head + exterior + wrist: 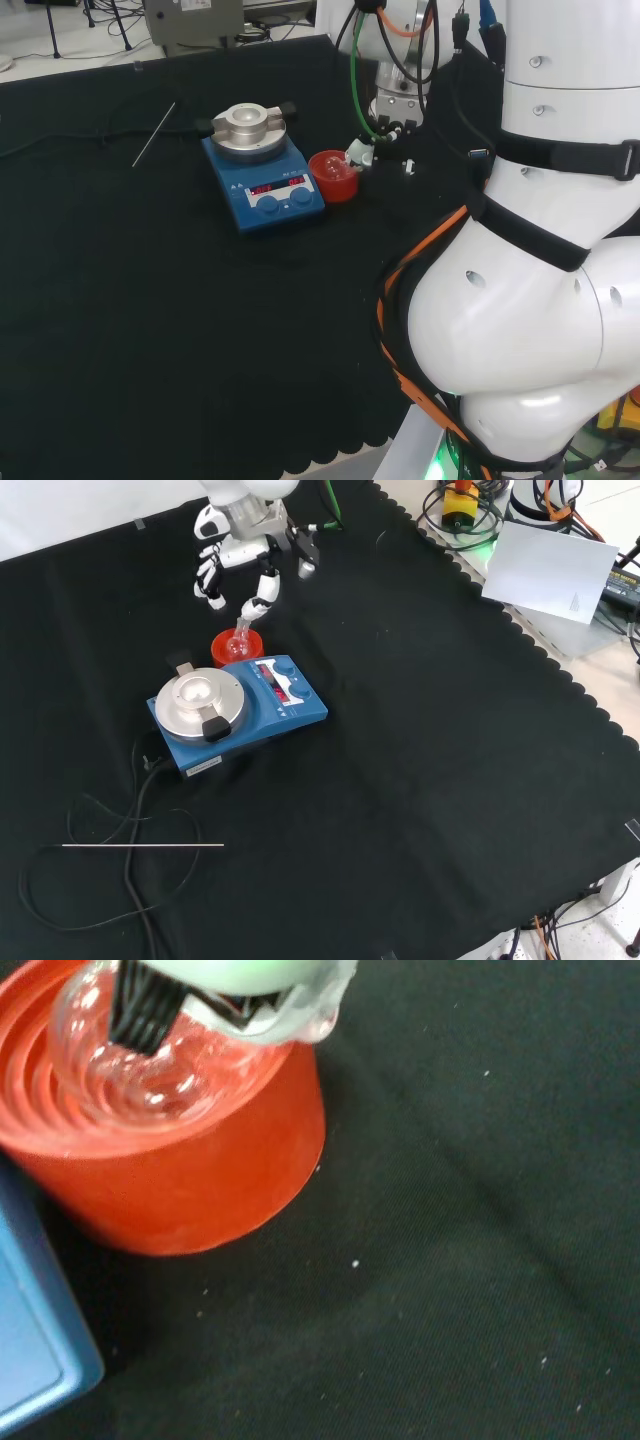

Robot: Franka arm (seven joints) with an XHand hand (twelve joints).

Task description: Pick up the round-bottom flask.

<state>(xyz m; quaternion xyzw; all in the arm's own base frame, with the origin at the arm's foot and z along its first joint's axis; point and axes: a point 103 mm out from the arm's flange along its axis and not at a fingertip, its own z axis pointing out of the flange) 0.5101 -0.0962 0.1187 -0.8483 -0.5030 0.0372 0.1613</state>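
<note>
The flask (238,645) stands upright in its red stand (224,643), its neck at about 11 o'clock under the hand (240,550); one finger (256,605) touches the neck, and the other fingers are spread, holding nothing.

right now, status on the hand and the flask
Hand above the round-bottom flask, one finger at its neck; grip not confirmed. Flask seated in the red ribbed stand. Blue hotplate close beside the stand.
</note>
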